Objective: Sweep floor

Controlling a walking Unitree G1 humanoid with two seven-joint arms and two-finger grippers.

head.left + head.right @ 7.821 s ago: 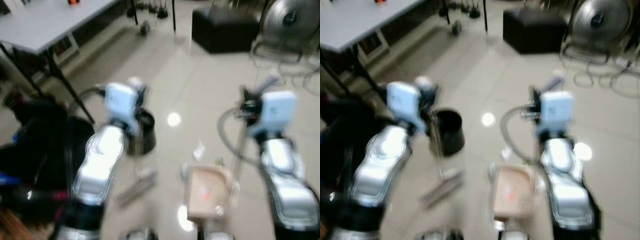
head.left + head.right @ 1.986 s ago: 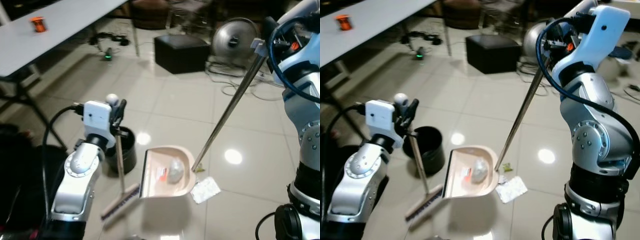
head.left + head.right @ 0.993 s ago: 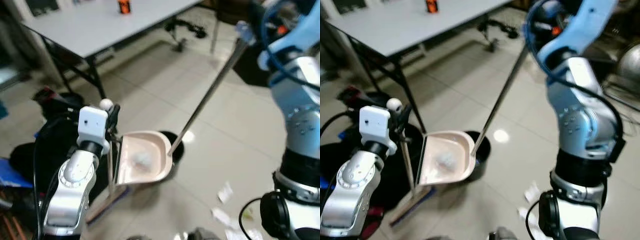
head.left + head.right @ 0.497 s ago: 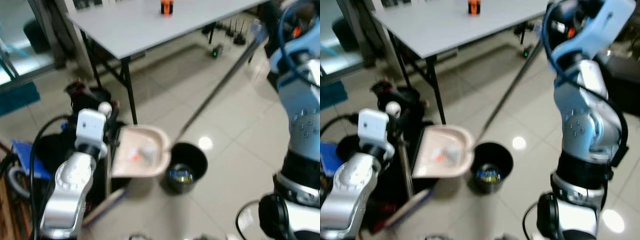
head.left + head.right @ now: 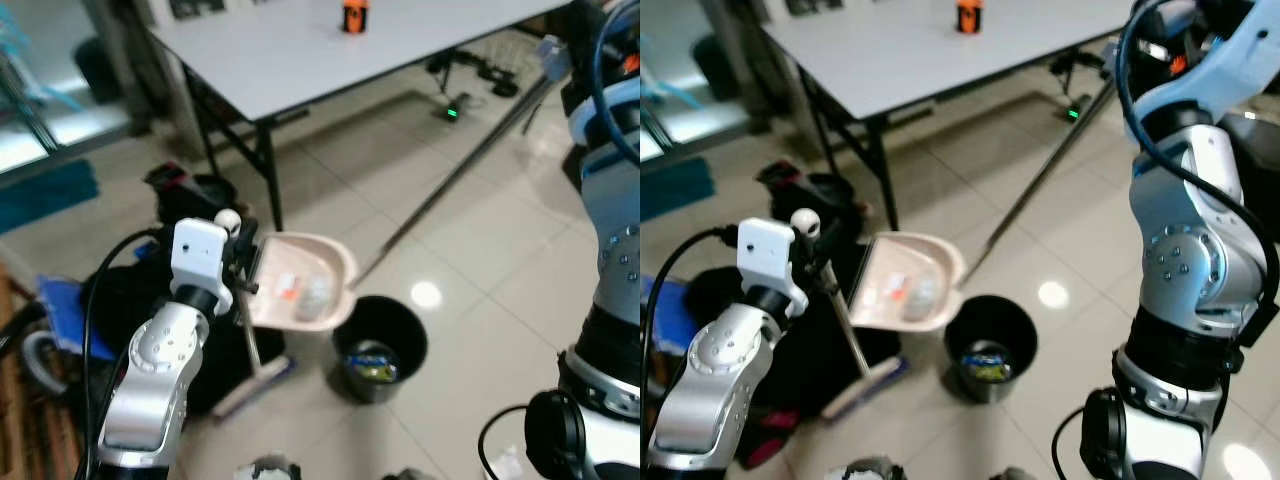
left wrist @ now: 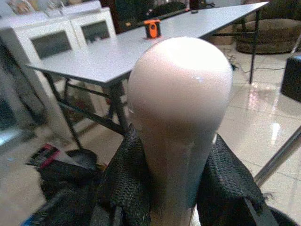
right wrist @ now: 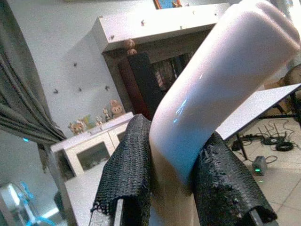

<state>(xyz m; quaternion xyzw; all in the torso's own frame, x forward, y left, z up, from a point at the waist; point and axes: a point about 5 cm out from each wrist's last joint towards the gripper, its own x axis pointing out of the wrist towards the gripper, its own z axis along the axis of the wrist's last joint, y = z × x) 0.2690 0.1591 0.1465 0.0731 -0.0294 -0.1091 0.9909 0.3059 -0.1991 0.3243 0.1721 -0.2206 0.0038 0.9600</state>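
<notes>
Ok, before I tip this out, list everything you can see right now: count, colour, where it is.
dustpan: 1, beige, lifted on its long metal handle, beside and above the bin, litter in it
bin: 1, black, on the floor in front of the robot, some litter inside
broom: 1, pale handle, head on the floor left of the bin
table: 1, grey top with black legs, ahead
orange object: 1, on the table
black bags: dark pile on the floor at the left, count unclear
left gripper: 1, black fingers shut on the broom handle
right gripper: 1, black fingers shut on the dustpan handle
</notes>
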